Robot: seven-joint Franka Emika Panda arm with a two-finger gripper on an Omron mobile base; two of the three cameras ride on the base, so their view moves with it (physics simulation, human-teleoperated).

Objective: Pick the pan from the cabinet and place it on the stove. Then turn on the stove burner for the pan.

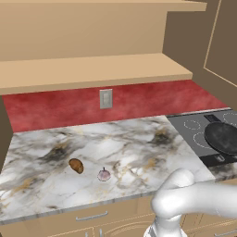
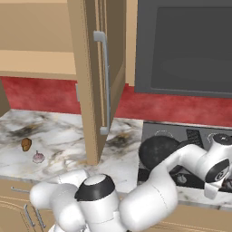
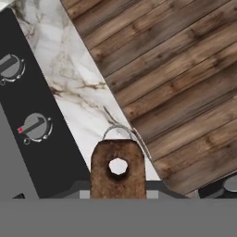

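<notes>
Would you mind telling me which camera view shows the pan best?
The left base view: the pan is held above the stove with most of its round dark body in sight, cut off only at the picture's right edge. The right base view has it partly behind the arm. The hand view shows just the brown handle end, with its hole.

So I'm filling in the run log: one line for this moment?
phase: placing | pan: held over stove | gripper: shut on pan handle | knobs: untouched | cabinet: door open
</notes>
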